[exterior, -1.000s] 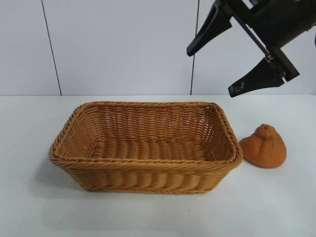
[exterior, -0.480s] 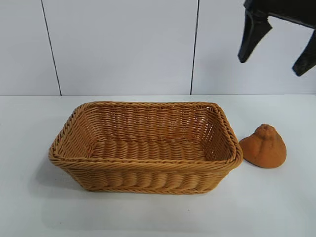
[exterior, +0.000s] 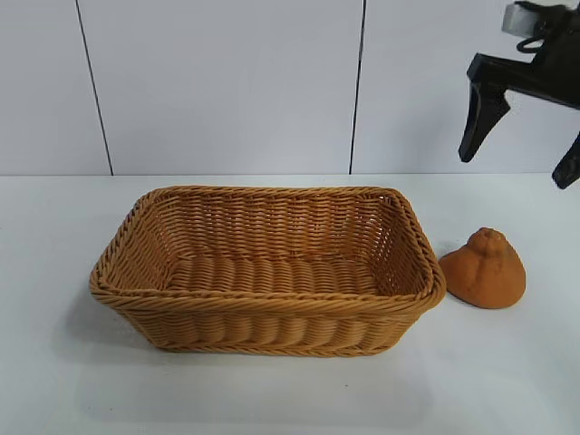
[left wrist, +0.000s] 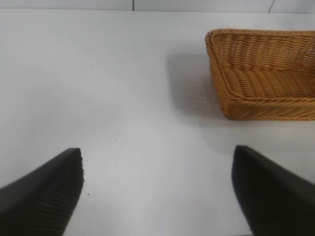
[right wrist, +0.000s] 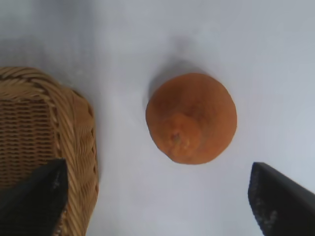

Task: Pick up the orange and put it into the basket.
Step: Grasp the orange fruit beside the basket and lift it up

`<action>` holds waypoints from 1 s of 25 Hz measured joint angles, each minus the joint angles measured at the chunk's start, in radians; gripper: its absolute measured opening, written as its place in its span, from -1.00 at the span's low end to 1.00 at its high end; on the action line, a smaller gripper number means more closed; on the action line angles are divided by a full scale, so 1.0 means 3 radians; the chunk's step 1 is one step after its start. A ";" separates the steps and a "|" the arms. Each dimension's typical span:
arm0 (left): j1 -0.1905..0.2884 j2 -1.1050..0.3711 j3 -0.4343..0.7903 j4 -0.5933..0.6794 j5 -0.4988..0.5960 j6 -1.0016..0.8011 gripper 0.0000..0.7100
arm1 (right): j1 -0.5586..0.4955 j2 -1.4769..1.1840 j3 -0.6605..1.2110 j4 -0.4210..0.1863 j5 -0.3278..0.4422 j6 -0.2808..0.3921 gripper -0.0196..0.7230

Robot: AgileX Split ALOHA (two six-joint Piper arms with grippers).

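The dull-orange knobbly orange [exterior: 483,269] lies on the white table just right of the wicker basket [exterior: 263,272]. The basket is empty. My right gripper [exterior: 523,163] hangs open and empty in the air above the orange, fingers pointing down. In the right wrist view the orange [right wrist: 191,118] lies below between the wide-spread fingers [right wrist: 280,206], with the basket's corner [right wrist: 74,142] beside it. My left gripper [left wrist: 157,191] is open and empty over bare table, off to the basket's left; the basket's end [left wrist: 266,73] shows in its view. The left gripper is out of the exterior view.
The white table [exterior: 507,381] runs to a white panelled wall [exterior: 227,82] behind. Nothing else stands on the table.
My right gripper has swung from a tilted pose to pointing straight down, moved right, and then come lower above the orange. The orange and basket have not moved.
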 joint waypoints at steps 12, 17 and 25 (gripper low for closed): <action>0.0000 0.0000 0.0000 0.0000 0.0000 -0.0020 0.65 | 0.0000 0.0782 -0.0002 -0.0051 -0.0293 0.0162 0.87; 0.0000 0.0000 0.0000 0.0000 0.0000 -0.0020 0.65 | 0.0000 0.0808 -0.0002 -0.0051 -0.0273 0.0162 -0.15; 0.0000 0.0000 0.0000 0.0000 0.0003 -0.0020 0.65 | 0.0000 0.0498 -0.0012 -0.0054 -0.0162 0.0155 -0.84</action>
